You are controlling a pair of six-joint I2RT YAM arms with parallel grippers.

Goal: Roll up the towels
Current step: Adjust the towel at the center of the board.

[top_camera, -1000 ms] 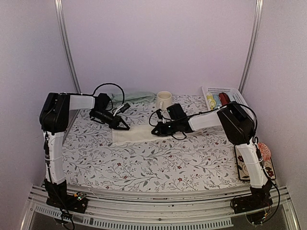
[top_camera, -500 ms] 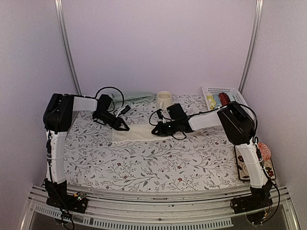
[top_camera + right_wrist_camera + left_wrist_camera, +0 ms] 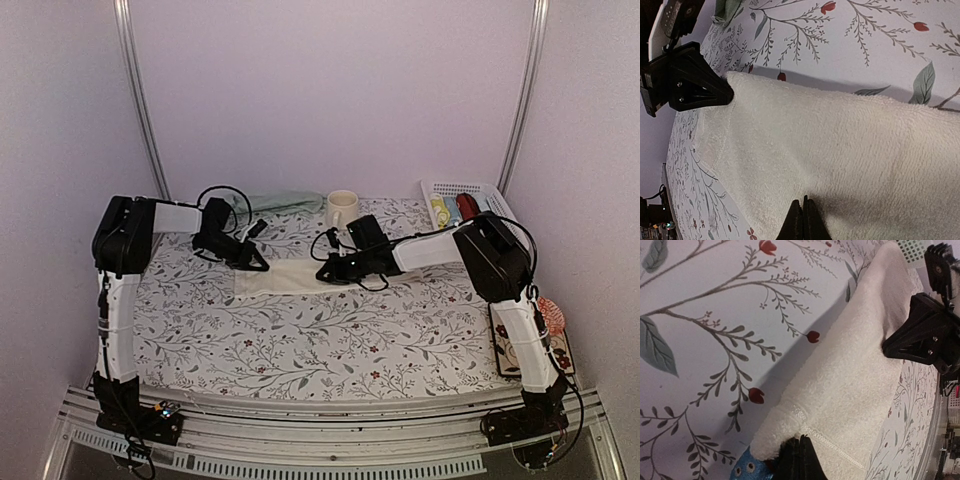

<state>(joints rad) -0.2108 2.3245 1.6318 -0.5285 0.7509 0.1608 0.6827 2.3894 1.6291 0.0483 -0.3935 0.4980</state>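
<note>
The cream towel (image 3: 285, 277) lies as a folded strip on the floral tablecloth, between the two grippers. My left gripper (image 3: 261, 267) is shut, its tips (image 3: 800, 456) pressing on the towel's (image 3: 850, 385) left end beside the small blue mark (image 3: 747, 470). My right gripper (image 3: 323, 275) is also shut, tips (image 3: 804, 214) resting near the towel's (image 3: 840, 140) middle with no cloth between the fingers. Each wrist view shows the other gripper further along the strip. The pale green towel (image 3: 280, 202) lies bunched at the back of the table.
A cream mug (image 3: 341, 208) stands at the back, just behind the right gripper. A white basket (image 3: 462, 196) with small items sits at the back right. A patterned object (image 3: 552, 335) lies at the table's right edge.
The left arm has sunk lower and its wrist has shifted slightly to the right, tips staying on the towel's left end. The right arm and towel look unchanged.
</note>
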